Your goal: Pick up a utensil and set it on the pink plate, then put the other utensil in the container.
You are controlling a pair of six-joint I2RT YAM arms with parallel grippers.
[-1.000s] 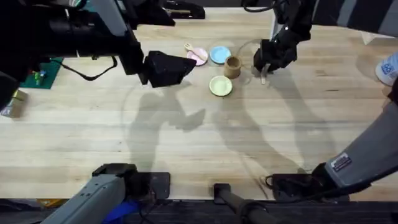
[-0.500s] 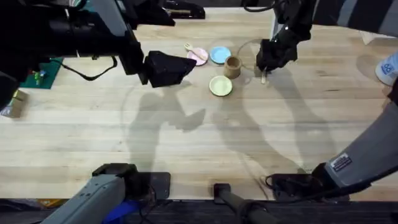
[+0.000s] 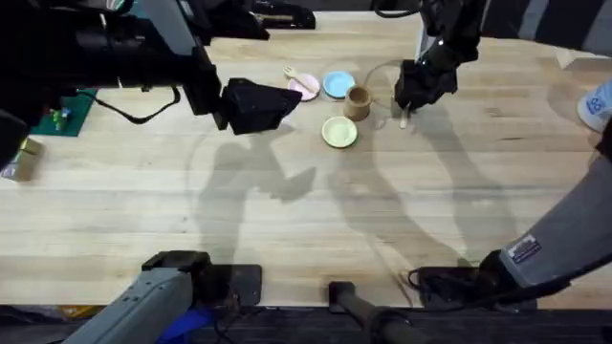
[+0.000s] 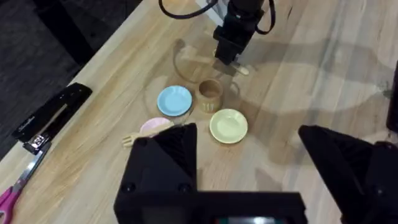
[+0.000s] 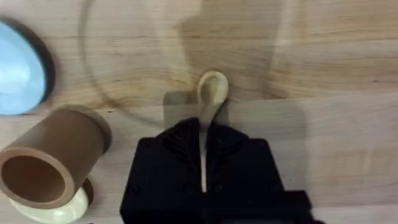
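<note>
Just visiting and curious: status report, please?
Right hand shut on spoon, beside cup. Left hand open, idle. Fork on pink plate.

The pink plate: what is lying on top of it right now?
A slim wooden fork lies across the pink plate, its tines past the rim. The left tool covers the plate's near edge in the left wrist view, so that part is hidden.
</note>
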